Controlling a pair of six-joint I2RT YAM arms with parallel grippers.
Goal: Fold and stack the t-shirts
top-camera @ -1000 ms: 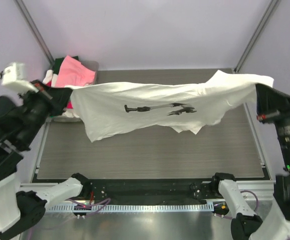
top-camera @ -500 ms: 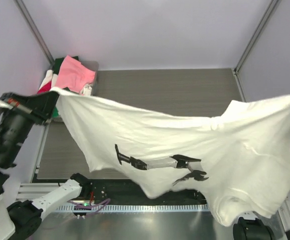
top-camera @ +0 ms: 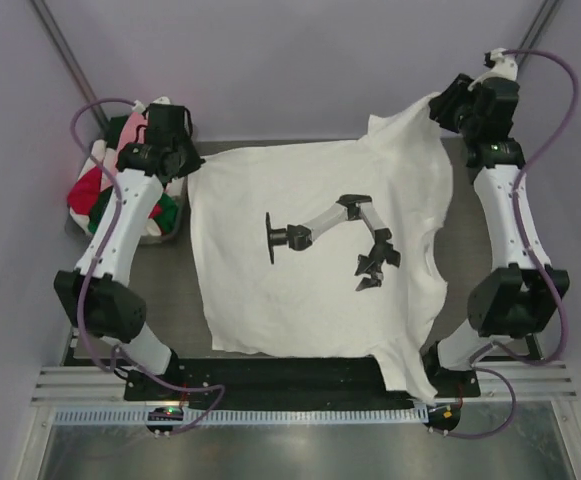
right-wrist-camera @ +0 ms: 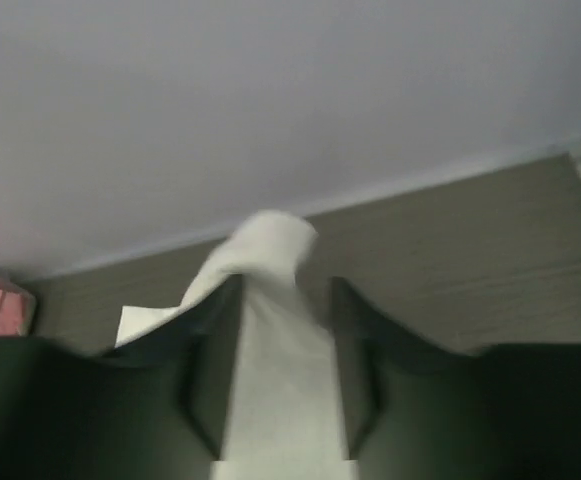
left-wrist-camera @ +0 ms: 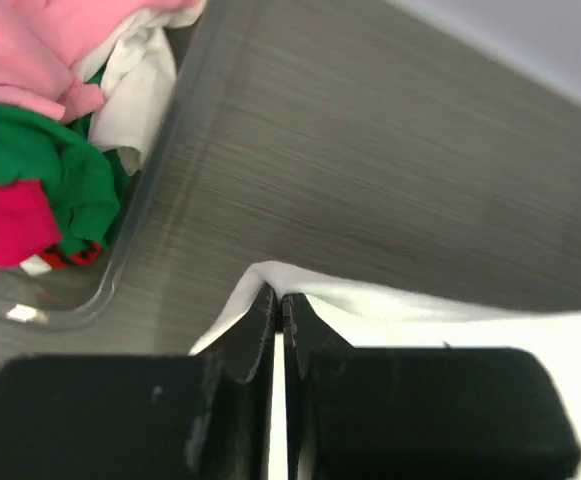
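Observation:
A white t-shirt with a black-and-grey robot-arm print is spread out over the table, its far edge still up in the air, its lower right corner hanging over the near edge. My left gripper is at the shirt's far left corner. In the left wrist view the left gripper is shut on a peak of the white t-shirt. My right gripper is at the far right corner, raised high. In the right wrist view the right gripper stands open, a blurred strip of the white t-shirt lying loose between its fingers.
A tray at the far left holds a heap of t-shirts: pink, green, red and white. Frame posts stand at the back corners. Bare grey table shows to the right of the shirt.
The white shirt was stretched in the air and swung towards the camera; now it is being laid down, its far edge still up in the air. Both arms have reached to the far edge. The right jaws have opened.

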